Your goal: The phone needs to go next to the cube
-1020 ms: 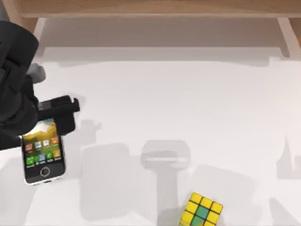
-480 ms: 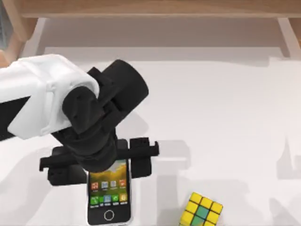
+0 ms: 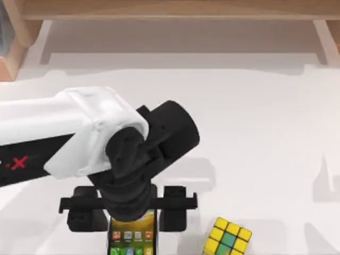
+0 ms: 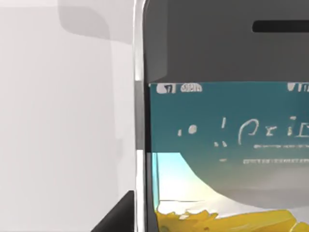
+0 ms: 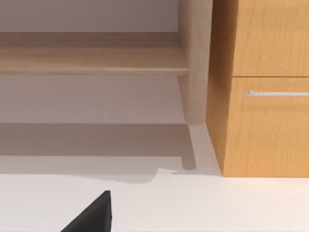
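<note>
The phone [image 3: 133, 239] sits at the front edge of the top view with its lit icon screen facing up, partly cut off by the frame. My left gripper [image 3: 132, 215] reaches down over its upper end, a black finger on each long side, shut on the phone. In the left wrist view the phone [image 4: 227, 135] appears very close, with a dark fingertip [image 4: 120, 217] by its edge. The cube [image 3: 228, 237], yellow on top with green squares, rests to the phone's right with a gap between them. A dark part of my right gripper [image 5: 91, 215] shows in the right wrist view.
The white table [image 3: 255, 133] stretches back to a wooden shelf [image 3: 170, 10]. A wooden post [image 5: 195, 63] and a drawer cabinet [image 5: 265, 87] stand in the right wrist view. Open surface lies right of and behind the cube.
My left arm has carried the phone from the table's left side rightward and toward the front edge, close to the cube. The cube has stayed put.
</note>
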Motion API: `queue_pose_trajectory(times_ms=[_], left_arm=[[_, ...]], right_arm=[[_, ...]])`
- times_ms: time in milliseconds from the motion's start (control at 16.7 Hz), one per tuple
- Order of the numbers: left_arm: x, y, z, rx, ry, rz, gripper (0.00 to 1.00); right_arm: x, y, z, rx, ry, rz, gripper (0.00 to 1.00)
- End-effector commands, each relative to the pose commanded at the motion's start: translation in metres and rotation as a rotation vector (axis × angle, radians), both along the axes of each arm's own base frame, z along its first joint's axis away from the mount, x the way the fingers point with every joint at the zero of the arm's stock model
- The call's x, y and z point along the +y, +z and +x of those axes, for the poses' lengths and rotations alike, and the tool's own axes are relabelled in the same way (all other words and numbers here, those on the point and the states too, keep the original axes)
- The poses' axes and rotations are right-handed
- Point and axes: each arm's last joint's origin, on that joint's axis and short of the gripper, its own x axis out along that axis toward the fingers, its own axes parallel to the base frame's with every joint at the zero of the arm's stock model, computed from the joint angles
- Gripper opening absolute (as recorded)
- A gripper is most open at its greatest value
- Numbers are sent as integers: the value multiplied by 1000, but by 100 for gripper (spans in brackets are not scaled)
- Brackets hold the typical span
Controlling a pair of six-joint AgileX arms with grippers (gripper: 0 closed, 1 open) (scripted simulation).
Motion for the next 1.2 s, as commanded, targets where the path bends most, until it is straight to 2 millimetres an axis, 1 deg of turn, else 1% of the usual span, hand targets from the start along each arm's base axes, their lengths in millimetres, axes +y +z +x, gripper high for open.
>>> queue_pose_trajectory(times_ms=[420,960,1200], left_arm=[[0,-1,2,-2,4,-4,0],[-7,-20,2,50,11,-31,0],[-6,-29,1,45,7,-56,0]], right_arm=[[0,0,0,0,0,0,100],[0,0,0,0,0,0,100],[0,0,0,0,0,0,100]])
